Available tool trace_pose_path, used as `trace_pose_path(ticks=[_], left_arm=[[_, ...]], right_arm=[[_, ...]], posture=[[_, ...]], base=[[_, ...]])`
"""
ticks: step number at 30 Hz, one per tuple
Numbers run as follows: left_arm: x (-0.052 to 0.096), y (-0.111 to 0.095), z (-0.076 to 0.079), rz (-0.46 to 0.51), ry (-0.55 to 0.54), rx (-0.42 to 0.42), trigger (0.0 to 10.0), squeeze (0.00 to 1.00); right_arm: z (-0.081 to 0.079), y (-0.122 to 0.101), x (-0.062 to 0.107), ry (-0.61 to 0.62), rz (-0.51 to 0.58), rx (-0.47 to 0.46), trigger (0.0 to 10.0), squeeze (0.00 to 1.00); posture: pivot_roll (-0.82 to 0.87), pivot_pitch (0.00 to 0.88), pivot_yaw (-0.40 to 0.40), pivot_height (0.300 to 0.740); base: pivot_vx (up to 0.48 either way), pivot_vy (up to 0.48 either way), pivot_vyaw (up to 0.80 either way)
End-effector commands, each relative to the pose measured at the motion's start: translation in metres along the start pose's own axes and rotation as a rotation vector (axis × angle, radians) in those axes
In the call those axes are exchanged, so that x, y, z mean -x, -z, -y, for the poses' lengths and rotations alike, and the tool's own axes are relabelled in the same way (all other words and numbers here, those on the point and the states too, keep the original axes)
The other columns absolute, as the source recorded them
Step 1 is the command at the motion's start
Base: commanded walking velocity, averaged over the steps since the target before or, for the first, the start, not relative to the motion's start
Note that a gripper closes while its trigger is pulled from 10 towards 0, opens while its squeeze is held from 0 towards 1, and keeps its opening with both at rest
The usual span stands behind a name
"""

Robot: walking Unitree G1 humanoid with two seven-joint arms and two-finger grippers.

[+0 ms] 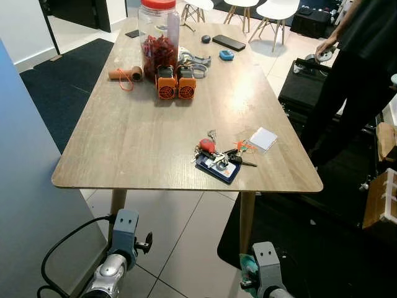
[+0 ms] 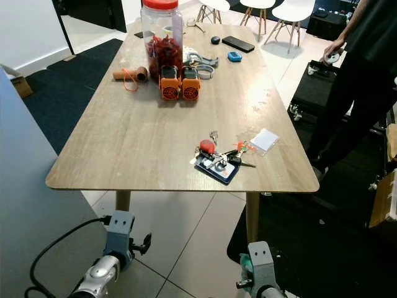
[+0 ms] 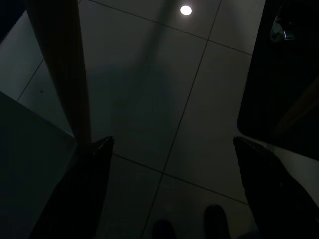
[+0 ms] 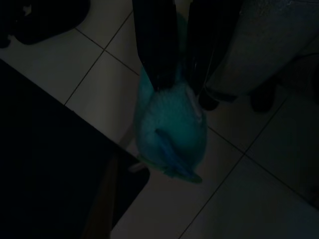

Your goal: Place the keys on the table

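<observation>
Right jaws (image 4: 177, 74) around teal object (image 4: 172, 134)

At the far end stands a tall clear plastic jar (image 1: 159, 38) with a red lid, filled with red pieces. Just in front of it sit two orange fan-like blocks (image 1: 175, 82) side by side, touching each other. To the jar's left lies a brown tube-like object with an orange cord loop. Behind the jar are a black phone (image 1: 228, 42), a small blue object (image 1: 226, 55) and a dark round item (image 1: 206, 39). A white card (image 1: 263, 139) lies near the right edge. White chairs (image 1: 276, 12) stand beyond, and a person in black (image 1: 356, 74) stands on the right, beside a black case (image 1: 308, 84). The floor (image 1: 180, 236) is pale tile with a dark rug (image 1: 65, 81).
</observation>
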State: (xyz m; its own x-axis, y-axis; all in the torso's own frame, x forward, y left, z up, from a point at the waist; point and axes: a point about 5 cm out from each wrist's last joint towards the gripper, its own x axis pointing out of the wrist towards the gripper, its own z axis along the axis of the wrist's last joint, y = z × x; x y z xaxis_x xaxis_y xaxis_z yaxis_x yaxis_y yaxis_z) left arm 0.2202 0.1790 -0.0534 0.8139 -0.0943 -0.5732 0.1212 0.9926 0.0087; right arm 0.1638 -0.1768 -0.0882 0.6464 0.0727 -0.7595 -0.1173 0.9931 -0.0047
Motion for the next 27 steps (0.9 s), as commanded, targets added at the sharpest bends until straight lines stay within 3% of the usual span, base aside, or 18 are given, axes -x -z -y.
trace_pose_path(ticks=[1,5,10,14,27], left_arm=[[-0.0005,0.0016,0.0045,-0.013,0.014,-0.013,10.0,0.00],[-0.0013,-0.0001,0.0051,-0.012,0.017,-0.052,10.0,0.00],[-0.0016,-0.0001,0.0057,-0.014,0.020,-0.044,10.0,0.00],[-0.0021,0.0004,0.0039,-0.026,-0.006,0.009,10.0,0.00],[-0.0069,-0.0072,0.0095,-0.019,0.005,0.007,10.0,0.00]], right_arm=[[0.0020,0.0001,0.0001,0.006,-0.005,-0.003,10.0,0.00],[0.0013,-0.0007,-0.0002,0.004,-0.002,-0.002,10.0,0.00],[0.0008,-0.0018,-0.0006,0.003,0.003,-0.002,10.0,0.00],[0.0007,-0.0024,-0.0007,0.004,0.006,-0.003,10.0,0.00],[0.0020,-0.0017,-0.0002,0.006,0.005,-0.005,10.0,0.00]], posture=[[0.11,0.018,-0.076,0.740],[0.11,0.018,-0.076,0.740],[0.11,0.018,-0.075,0.740],[0.11,0.018,-0.074,0.740],[0.11,0.018,-0.071,0.740]], base=[[0.000,0.000,0.00],[0.000,-0.240,0.00],[0.000,-0.480,0.00],[0.000,0.000,0.00],[0.000,0.000,0.00]])
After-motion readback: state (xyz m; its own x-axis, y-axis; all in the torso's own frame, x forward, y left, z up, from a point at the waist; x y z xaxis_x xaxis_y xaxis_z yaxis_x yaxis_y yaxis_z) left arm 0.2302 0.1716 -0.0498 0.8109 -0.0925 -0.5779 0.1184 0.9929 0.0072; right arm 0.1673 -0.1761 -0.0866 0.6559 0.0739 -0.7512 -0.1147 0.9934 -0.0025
